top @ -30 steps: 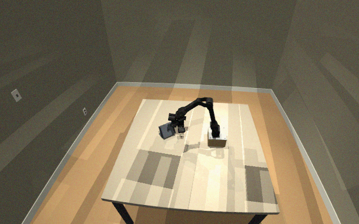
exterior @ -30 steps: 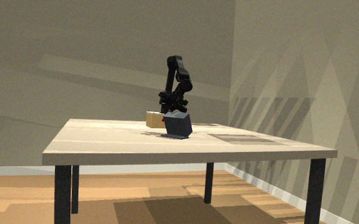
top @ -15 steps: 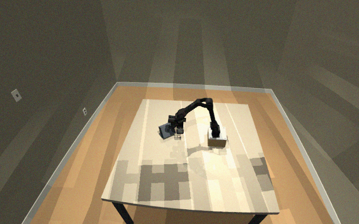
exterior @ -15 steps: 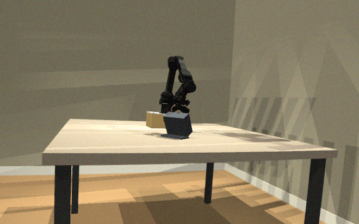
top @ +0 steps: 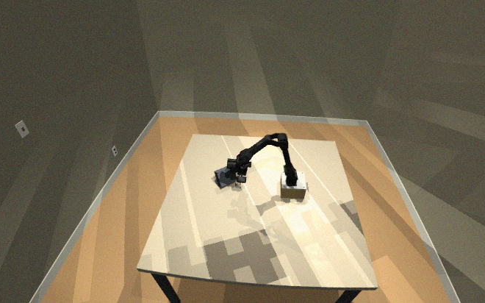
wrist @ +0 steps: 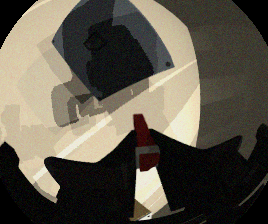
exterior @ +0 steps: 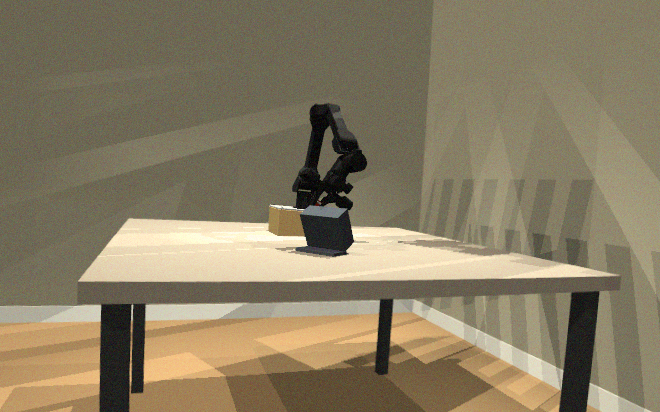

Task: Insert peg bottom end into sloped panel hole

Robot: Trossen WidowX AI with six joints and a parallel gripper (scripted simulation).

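Note:
A dark blue-grey sloped panel (top: pixel 220 180) (exterior: pixel 325 230) (wrist: pixel 70 50) stands on the table, with a dark hole (wrist: pixel 93 42) in its face, partly lost in shadow in the wrist view. My gripper (wrist: pixel 141 133) is shut on a dark red peg (wrist: pixel 140 124), whose end sticks out beyond the fingertips. In the wrist view the peg's end is apart from the panel's image, below its near edge. In the exterior view the gripper is in plain view just above the panel's top edge and hardly any red shows. The peg's cross-section and exact height cannot be told.
The arm's base stands on a tan box with a white top (top: pixel 292 193) (exterior: pixel 285 222), to the right of the panel in the top view. The table (top: pixel 176 226) (exterior: pixel 209 266) carries the panel and the box. Hard shadows cross the table and panel.

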